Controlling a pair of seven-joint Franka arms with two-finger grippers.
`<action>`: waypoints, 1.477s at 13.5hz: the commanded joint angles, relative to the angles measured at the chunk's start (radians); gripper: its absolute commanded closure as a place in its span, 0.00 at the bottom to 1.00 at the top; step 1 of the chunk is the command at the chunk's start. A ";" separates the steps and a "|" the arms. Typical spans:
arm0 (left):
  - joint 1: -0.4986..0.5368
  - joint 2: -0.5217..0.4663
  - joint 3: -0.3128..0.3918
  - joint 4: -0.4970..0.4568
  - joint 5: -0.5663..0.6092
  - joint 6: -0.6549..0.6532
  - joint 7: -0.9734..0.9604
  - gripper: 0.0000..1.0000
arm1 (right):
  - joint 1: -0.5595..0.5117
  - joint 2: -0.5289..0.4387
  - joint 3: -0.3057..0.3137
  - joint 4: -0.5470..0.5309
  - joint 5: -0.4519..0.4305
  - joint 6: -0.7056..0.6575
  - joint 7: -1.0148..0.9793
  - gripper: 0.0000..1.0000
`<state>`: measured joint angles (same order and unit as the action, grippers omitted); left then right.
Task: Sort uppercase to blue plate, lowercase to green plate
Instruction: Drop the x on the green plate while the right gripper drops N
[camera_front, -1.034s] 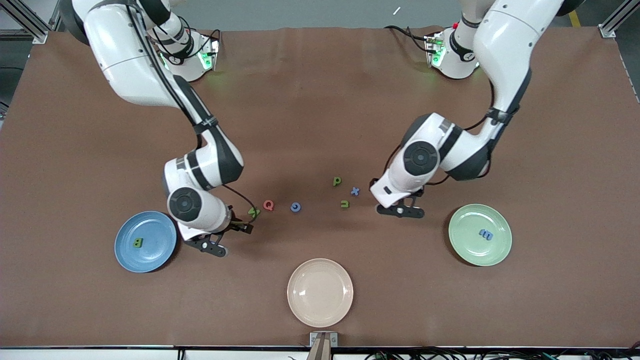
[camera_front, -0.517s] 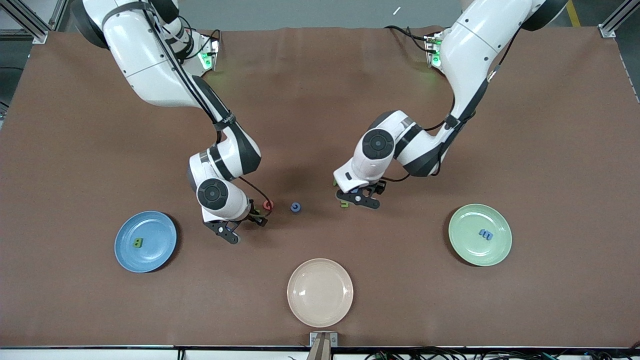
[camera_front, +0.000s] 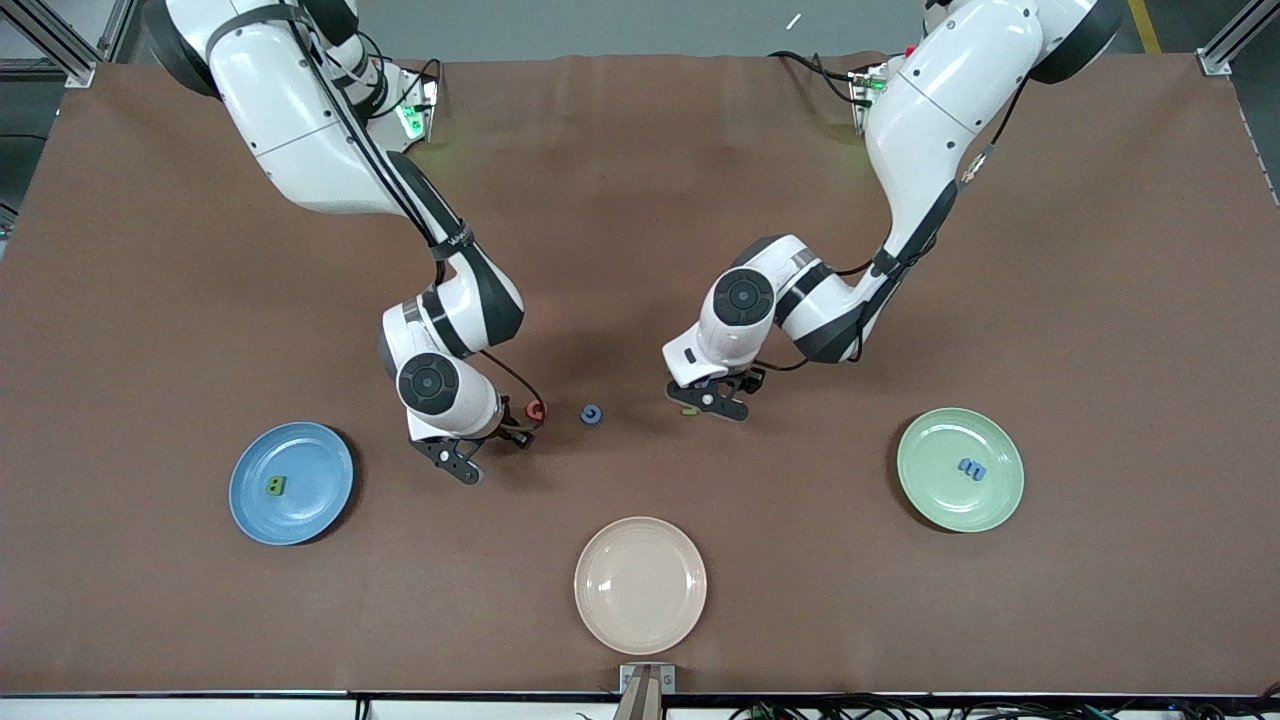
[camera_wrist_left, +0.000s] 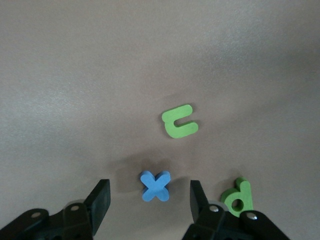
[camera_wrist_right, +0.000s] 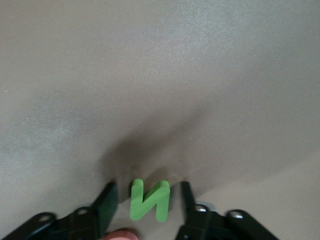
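My right gripper is open and low over the table, its fingers on either side of the green N. The red Q lies right beside it, and the blue G lies a little toward the left arm's end. My left gripper is open, with the blue x between its fingers. The green u and green p lie close by. The blue plate holds the green B. The green plate holds the blue m.
A beige plate lies nearest the front camera at the middle of the table, with nothing on it. The letters lie in a row between the two grippers. Bare brown table surrounds the plates.
Both arms have swung in toward the middle. My right gripper has come down to the N. My left gripper has come from near the green plate to the x.
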<state>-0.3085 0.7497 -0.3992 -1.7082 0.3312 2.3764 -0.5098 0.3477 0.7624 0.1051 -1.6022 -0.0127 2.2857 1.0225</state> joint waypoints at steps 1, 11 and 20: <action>0.000 0.013 0.000 0.002 0.022 0.012 -0.027 0.31 | 0.008 -0.015 -0.005 -0.031 0.014 0.001 0.018 0.74; 0.050 -0.021 0.014 0.002 0.035 -0.008 -0.035 0.99 | -0.238 -0.034 -0.015 0.131 -0.009 -0.204 -0.544 0.88; 0.418 -0.136 0.013 0.022 0.051 -0.063 0.195 0.99 | -0.375 -0.015 -0.028 0.130 -0.181 -0.118 -0.884 0.13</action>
<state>0.0289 0.6341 -0.3751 -1.6706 0.3686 2.3277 -0.4132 -0.0278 0.7504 0.0676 -1.4611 -0.1663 2.1538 0.1449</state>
